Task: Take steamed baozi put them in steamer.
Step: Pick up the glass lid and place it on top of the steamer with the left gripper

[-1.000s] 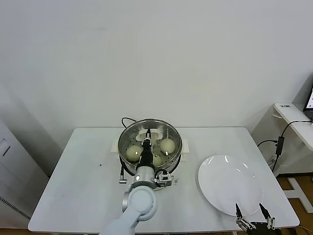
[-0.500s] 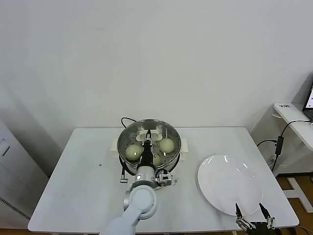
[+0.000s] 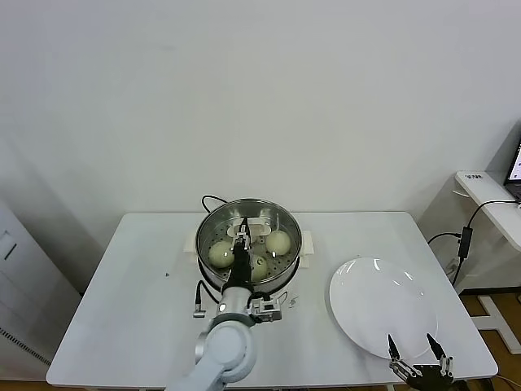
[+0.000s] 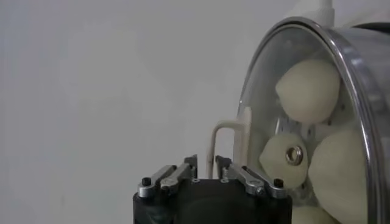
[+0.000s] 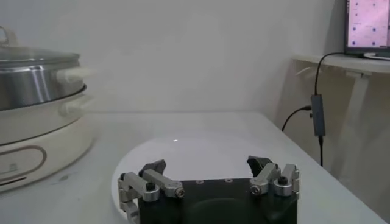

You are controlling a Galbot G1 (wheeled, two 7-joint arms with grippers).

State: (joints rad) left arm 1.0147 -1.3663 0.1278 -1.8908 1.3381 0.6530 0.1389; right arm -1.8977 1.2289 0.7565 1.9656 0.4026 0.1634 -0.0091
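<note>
The steamer (image 3: 289, 236), a shiny steel basket on a cream cooker base (image 3: 306, 246), stands at the table's back middle. The round glass lid (image 4: 341, 61) lies over it. Three baozi show through the glass in the head view (image 3: 220, 254), (image 3: 278, 241), (image 3: 259, 266); a fourth is hidden by the arm there. Several baozi (image 4: 308, 91) show through the lid in the left wrist view. My left gripper (image 3: 242, 230) (image 4: 206, 161) is opening at the lid's white handle (image 4: 226, 126). My right gripper (image 3: 417, 346) (image 5: 206, 167) is open and empty at the front edge of the plate.
A flat white plate (image 3: 378, 305) (image 5: 195, 152) with nothing on it lies on the right of the table. The steamer (image 5: 30, 79) also shows in the right wrist view. A black cord (image 3: 207, 199) runs behind the cooker. A side desk (image 3: 488, 195) with a hanging cable stands far right.
My left arm's wrist has shifted a little toward the table's front and left, letting go of the lid handle over the steamer. The right gripper has barely moved.
</note>
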